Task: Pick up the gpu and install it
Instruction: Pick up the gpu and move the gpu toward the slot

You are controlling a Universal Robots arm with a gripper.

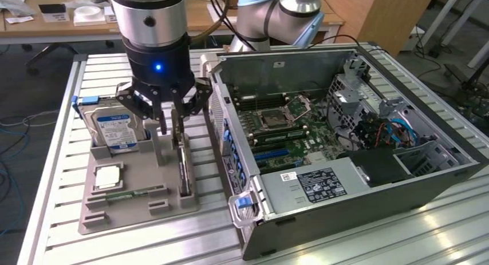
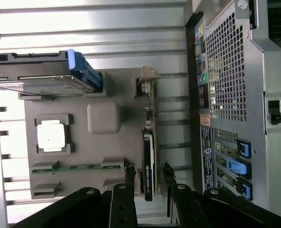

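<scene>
We're seeing the pincer [image 1: 174, 117] hanging low over the grey holder [image 1: 145, 210] on the slatted desk [image 1: 61, 162], centre-left of the exterior frame. Its jaws are standing apart and straddling the gpu [image 2: 149, 166], not clamping it. The gpu is sitting on edge in the holder's groove, along the side nearest the open case [image 1: 344, 179].

We're judging the main risk to be an uneven close. If one pad is landing first, it's shoving the card sideways and binding it in the groove on the way up. A shallow bite on the thin top edge is also risking a slip or a twist. With the case wall sitting just beside the groove, a tilted card is likely clipping it.

The hard drive [image 1: 118, 127], processor [image 1: 107, 177] and RAM stick [image 1: 126, 193] are lying well apart from the gpu, so we're not worrying about them.

The wrist view is giving us daylight on both sides between the fingertips [image 2: 130, 172] and the card, plus the silvery bracket [image 2: 147, 85] at the far end. The exterior view is giving us the pincer's height and the motherboard [image 1: 287, 125] with its blue slots [image 1: 271, 156].
</scene>
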